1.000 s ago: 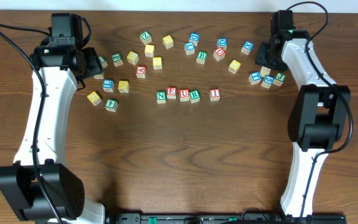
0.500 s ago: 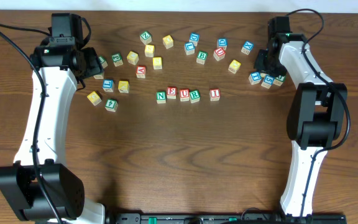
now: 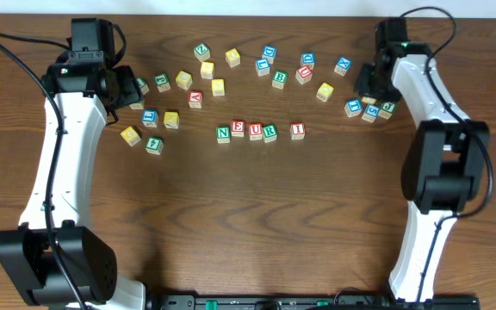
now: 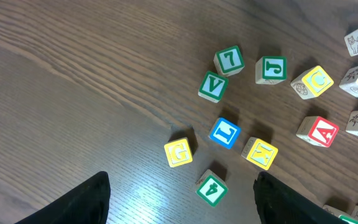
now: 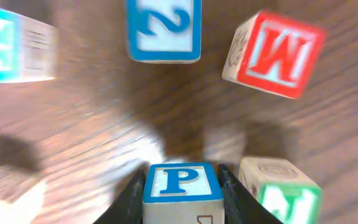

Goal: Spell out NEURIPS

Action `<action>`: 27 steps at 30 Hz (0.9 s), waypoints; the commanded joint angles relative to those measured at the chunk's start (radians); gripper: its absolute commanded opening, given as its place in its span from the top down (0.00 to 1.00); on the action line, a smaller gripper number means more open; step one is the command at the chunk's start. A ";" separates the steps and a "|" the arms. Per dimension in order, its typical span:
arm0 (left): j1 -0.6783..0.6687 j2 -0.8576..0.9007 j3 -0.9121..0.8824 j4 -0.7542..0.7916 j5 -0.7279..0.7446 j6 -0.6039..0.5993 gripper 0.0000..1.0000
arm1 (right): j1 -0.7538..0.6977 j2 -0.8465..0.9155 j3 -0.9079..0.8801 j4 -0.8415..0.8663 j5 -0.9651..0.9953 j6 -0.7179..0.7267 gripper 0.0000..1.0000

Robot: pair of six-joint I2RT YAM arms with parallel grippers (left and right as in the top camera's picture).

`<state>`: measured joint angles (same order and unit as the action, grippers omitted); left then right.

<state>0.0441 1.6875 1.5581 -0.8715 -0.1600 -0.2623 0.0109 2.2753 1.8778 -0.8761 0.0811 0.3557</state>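
Note:
The row N [image 3: 223, 133], E [image 3: 238, 128], U [image 3: 255, 131], R [image 3: 269, 133] and, after a small gap, I [image 3: 297, 130] lies at mid-table. My right gripper [image 3: 367, 89] is over the right block cluster, shut on a blue P block [image 5: 182, 183] that sits between its fingers. Whether the block is off the table cannot be told. My left gripper [image 4: 182, 208] is open and empty above the left cluster, near a green 4 block [image 4: 211, 186]. No S block is legible.
Around the P block are a blue 2 block [image 5: 163, 28], a red M block [image 5: 272, 53] and a green N block [image 5: 281, 193]. Loose blocks are scattered along the back [image 3: 269, 53]. Under the left gripper lie G [image 4: 178, 152], L [image 4: 225, 132], V [image 4: 212, 86].
My right gripper has shifted a little over the right cluster, left then back right. The right wrist view is motion-blurred. The left arm and the spelled row have not moved.

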 commanded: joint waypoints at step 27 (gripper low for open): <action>0.003 0.007 -0.011 -0.003 -0.006 -0.005 0.27 | 0.159 -0.205 -0.357 0.027 -0.108 0.375 0.80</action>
<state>0.0441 1.6875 1.5581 -0.8715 -0.1600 -0.2623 0.1661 2.0693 1.5436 -0.8669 -0.0921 0.6308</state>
